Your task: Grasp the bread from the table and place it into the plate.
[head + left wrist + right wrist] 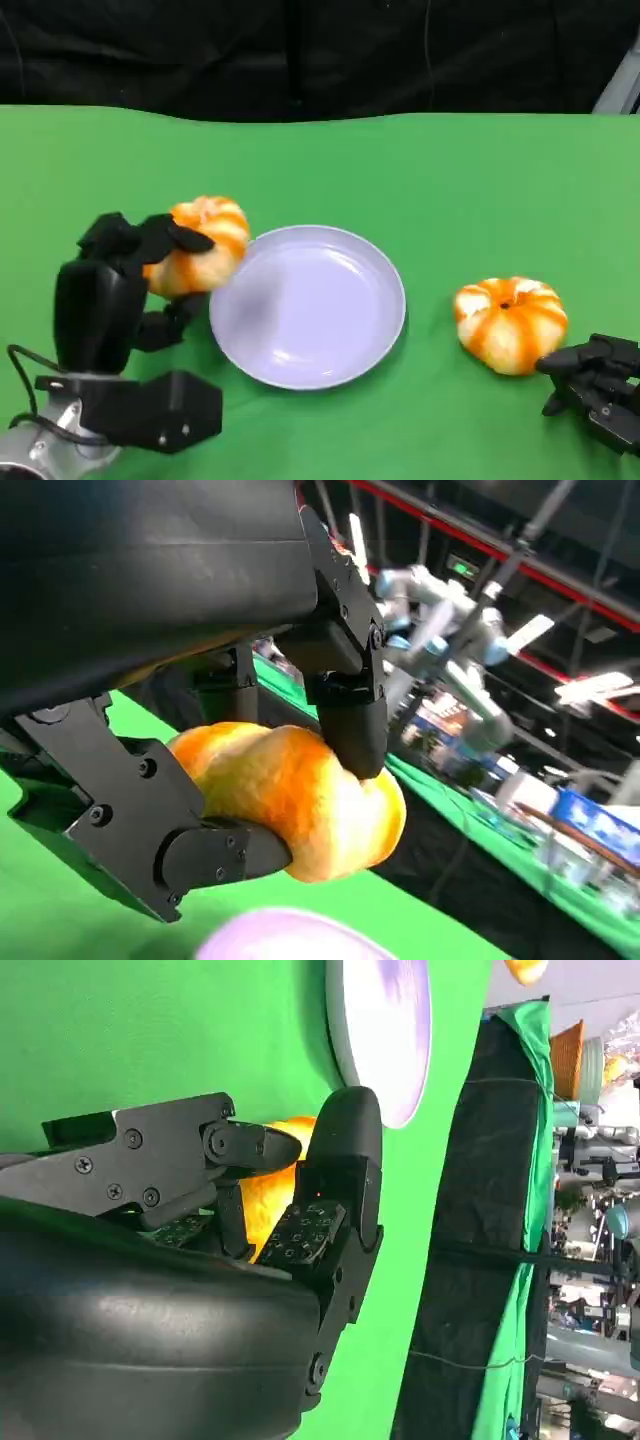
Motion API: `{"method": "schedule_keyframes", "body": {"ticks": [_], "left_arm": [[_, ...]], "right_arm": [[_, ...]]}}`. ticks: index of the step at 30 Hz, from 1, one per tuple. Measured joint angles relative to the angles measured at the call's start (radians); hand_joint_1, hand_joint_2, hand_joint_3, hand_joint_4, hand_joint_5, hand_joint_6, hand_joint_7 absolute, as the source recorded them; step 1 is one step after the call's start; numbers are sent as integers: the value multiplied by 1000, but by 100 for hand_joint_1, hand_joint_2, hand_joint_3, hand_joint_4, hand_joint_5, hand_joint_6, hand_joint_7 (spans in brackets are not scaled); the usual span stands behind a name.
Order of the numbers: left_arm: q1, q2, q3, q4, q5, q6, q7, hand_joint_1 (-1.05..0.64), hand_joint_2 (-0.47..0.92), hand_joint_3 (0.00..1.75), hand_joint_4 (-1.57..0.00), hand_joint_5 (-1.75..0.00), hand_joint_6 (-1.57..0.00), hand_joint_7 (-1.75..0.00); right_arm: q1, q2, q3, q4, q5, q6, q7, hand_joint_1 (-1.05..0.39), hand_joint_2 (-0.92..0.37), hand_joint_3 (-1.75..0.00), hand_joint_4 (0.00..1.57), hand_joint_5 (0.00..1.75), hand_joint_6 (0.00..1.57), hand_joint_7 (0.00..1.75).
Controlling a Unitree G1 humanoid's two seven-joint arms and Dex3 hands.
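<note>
The left hand [125,275] is clamped on one bread [200,245], fingers over its top and thumb under its side; the left wrist view confirms the grip, with a finger pressed into the crown and another cupping the underside. This bread sits between the hand's fingers, at the near edge of the plate [330,360], apparently lifted clear of the green table [450,180], though the gap beneath it cannot be confirmed. A second bread [510,325] lies on the table just ahead of the right hand [595,385], beyond the plate's far side from the left hand. The right hand's fingers are apart and hold nothing; whether the fingertips touch that bread cannot be determined. Judgement on handling: the bread appears light, soft and compressible, with a glazed lobed surface that may be slightly slick; a broad grasp across the sides, with moderate pressure, should serve better than a pinch at the crown, which risks denting it. Limitations: the left hand conceals the near half of the held bread, the right hand is cut off at the head view's edge, and the right wrist view's own fingers screen most of the second bread.
</note>
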Motion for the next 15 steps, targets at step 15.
{"method": "schedule_keyframes", "body": {"ticks": [15], "left_arm": [[7, -29, -38, -23, 15, -42, -50, 4, 48, 93, -84, -133, -99, -91]], "right_arm": [[0, 0, 1, 1, -1, 0, -10, -2, -92, -36, 78, 134, 99, 63]]}}
